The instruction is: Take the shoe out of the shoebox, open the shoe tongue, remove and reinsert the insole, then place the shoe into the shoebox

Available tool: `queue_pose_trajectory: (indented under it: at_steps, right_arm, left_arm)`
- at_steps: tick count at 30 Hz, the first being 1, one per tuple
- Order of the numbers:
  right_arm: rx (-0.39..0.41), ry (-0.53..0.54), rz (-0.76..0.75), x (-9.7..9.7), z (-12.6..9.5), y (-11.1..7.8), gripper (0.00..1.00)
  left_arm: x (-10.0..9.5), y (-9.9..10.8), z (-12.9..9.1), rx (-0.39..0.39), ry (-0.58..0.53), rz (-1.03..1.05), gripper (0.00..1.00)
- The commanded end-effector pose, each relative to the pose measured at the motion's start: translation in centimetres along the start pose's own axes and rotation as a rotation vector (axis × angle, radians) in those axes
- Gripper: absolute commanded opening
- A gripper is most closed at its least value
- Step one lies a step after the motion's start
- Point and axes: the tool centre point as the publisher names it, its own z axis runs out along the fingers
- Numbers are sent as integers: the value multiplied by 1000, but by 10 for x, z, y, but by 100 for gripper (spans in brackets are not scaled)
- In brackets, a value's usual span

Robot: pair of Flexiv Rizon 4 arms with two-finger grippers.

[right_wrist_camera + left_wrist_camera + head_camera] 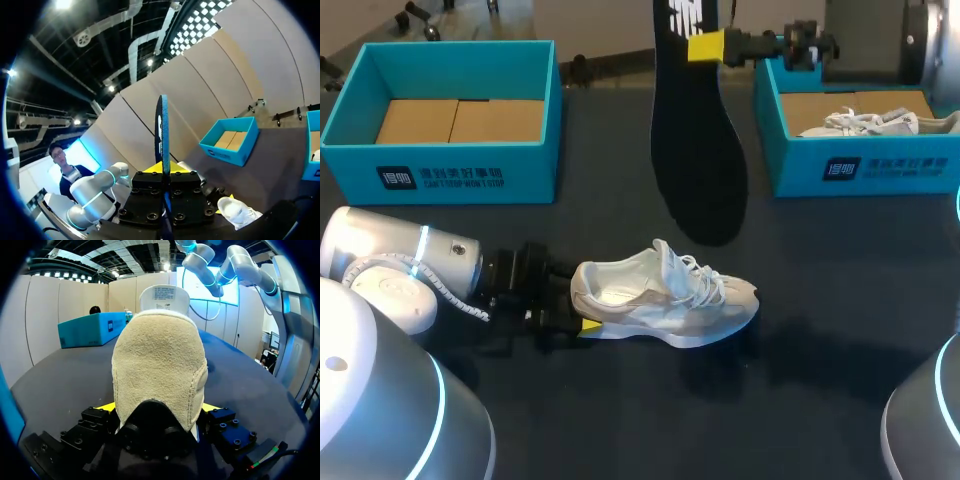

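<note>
step: reinsert insole (698, 140) | left jaws clamped on shoe (665, 295) heel; right jaws clamped on insole above shoe | we should feed it toe-first into the opening, heel steady

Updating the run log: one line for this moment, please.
left claw: shut on shoe heel, on table | right claw: holds insole aloft | step: insole out
</note>
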Motion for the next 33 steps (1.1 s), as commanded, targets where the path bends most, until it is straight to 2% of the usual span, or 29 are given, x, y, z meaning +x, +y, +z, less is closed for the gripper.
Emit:
queue_pose_trajectory:
  at_steps: [1,3,18,26,33]
  right_arm:
    - [17,68,-4,4,-13,-18,0]
    - [17,7,-15,2,-16,-19,0]
    - [17,7,-15,2,-16,-19,0]
    - [53,61,26,7,-42,-24,0]
    - [44,53,28,19,-54,-30,0]
  left_arm:
    - [-1,0,0,-3,2,-1,0]
    - [-1,0,0,-3,2,-1,0]
    - [-1,0,0,-3,2,-1,0]
    - [-1,0,0,-3,2,-1,0]
    - [-1,0,0,-3,2,-1,0]
